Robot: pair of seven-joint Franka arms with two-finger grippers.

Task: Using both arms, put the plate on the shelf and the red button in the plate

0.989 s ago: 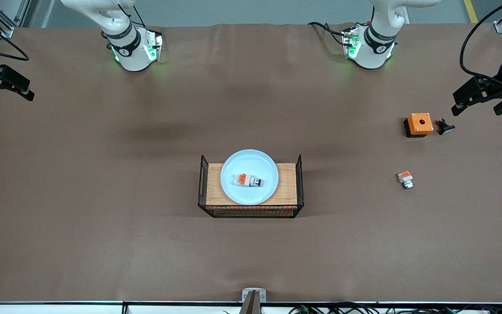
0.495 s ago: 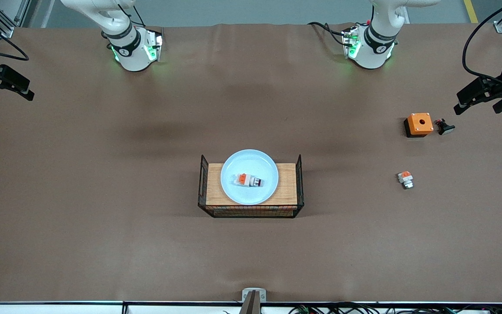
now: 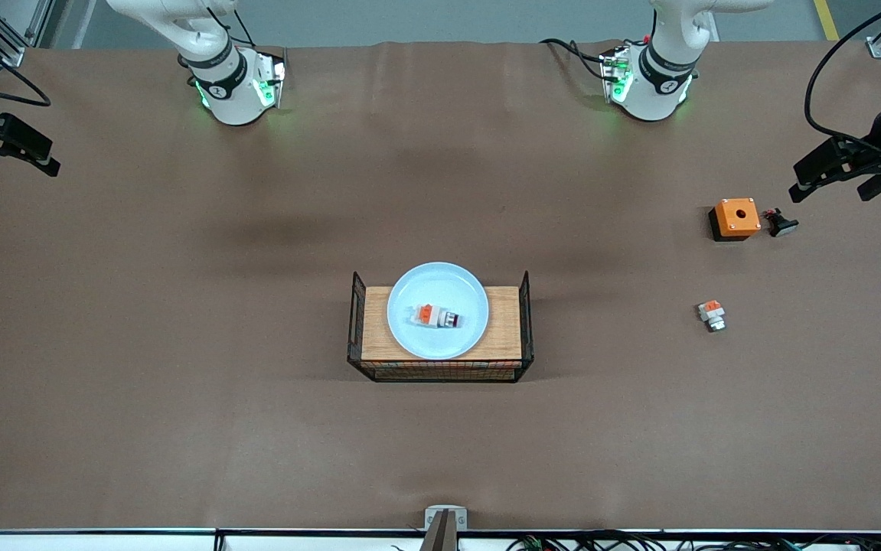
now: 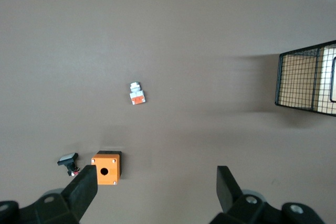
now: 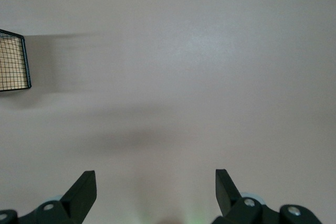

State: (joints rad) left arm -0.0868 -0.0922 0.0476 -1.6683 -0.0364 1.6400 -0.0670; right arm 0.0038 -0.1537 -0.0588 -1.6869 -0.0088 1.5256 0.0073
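The pale blue plate [image 3: 438, 287] lies on a wooden board in a black wire basket [image 3: 524, 325] at the table's middle. The red button [image 3: 436, 316], white-grey with an orange block and a dark red cap, lies on the plate. My left gripper [image 3: 830, 191] is open and empty, up over the table's left-arm end close to the orange box; its fingers also show wide apart in the left wrist view [image 4: 156, 190]. My right gripper [image 3: 15, 167] is open and empty over the table's right-arm end, also seen in the right wrist view [image 5: 155, 190].
An orange box with a hole [image 3: 736, 218] [image 4: 106, 167] and a small black part [image 3: 781, 223] [image 4: 68, 162] sit at the left arm's end. A white-orange piece with a silver tip [image 3: 712, 314] [image 4: 137, 93] lies nearer the camera. The basket's mesh wall shows in both wrist views [image 4: 307, 80] [image 5: 13, 61].
My left gripper has shifted a little over its end of the table, out and back. The right gripper, plate and button have not moved.
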